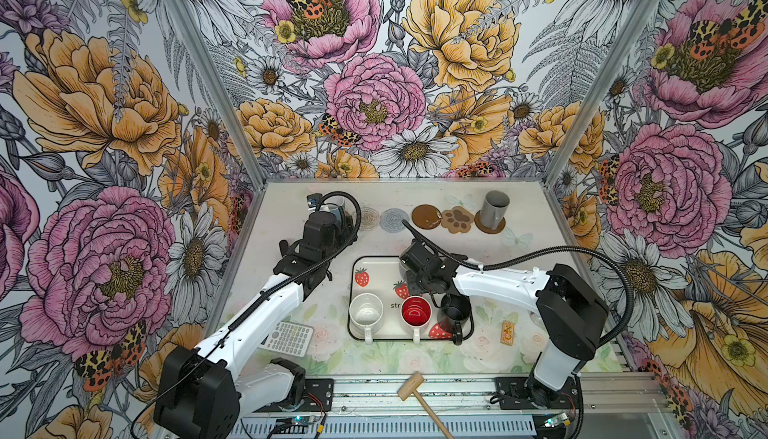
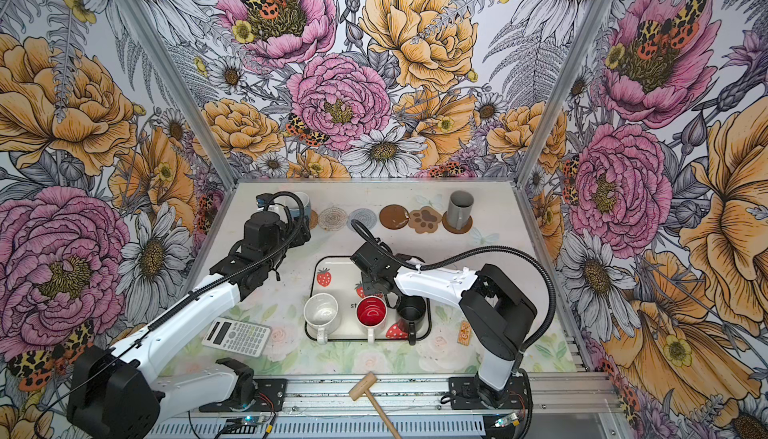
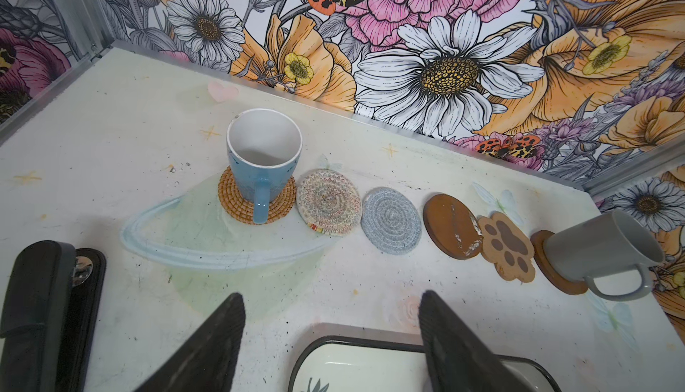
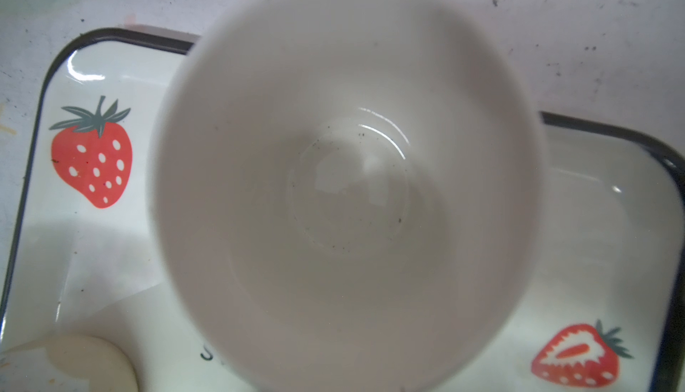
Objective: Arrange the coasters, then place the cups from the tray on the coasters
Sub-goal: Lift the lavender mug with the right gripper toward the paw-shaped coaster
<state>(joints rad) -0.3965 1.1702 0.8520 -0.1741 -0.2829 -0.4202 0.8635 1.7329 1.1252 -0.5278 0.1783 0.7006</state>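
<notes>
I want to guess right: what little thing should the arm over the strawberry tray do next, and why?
Probably lift the cup straight up off the tray. It fills the right wrist view, so the right arm is right at it, and the paw coaster sits free.

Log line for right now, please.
blue cup, grey cup: on coasters | left tool: open, empty | right tool: over pale cup on tray, grip unclear

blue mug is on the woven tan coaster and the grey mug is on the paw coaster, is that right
Not quite. The grey mug stands on the brown round coaster at the end of the row, beside the paw coaster, which is bare; the left wrist view shows it. The blue mug is on the woven tan coaster, as you said.
</notes>
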